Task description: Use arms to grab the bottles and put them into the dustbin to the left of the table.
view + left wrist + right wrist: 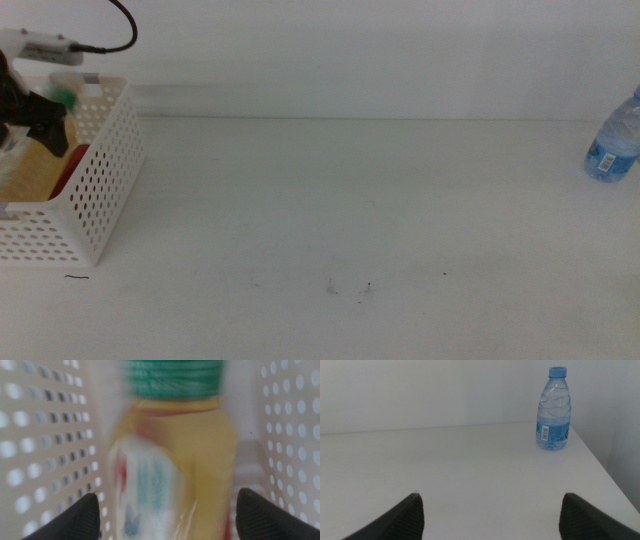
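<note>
The white perforated dustbin [100,190] stands at the table's left edge. My left gripper [38,118] hangs over its opening. In the left wrist view this gripper [167,517] is open, jaws wide apart, looking down between the dustbin walls [40,435]. Below it is a blurred yellow-tea bottle [200,460] with a green cap, free of both jaws. A red can [68,168] lies in the dustbin beside the tea bottle [35,165]. A small water bottle [614,140] with a blue cap stands upright at the far right. My right gripper [490,515] is open, well short of that water bottle [553,410].
The white table [350,200] stretches between the dustbin and the water bottle, with a few dark specks [350,289] near the front. The water bottle stands close to the table's far right corner [572,430]. A black cable [118,30] loops above the left arm.
</note>
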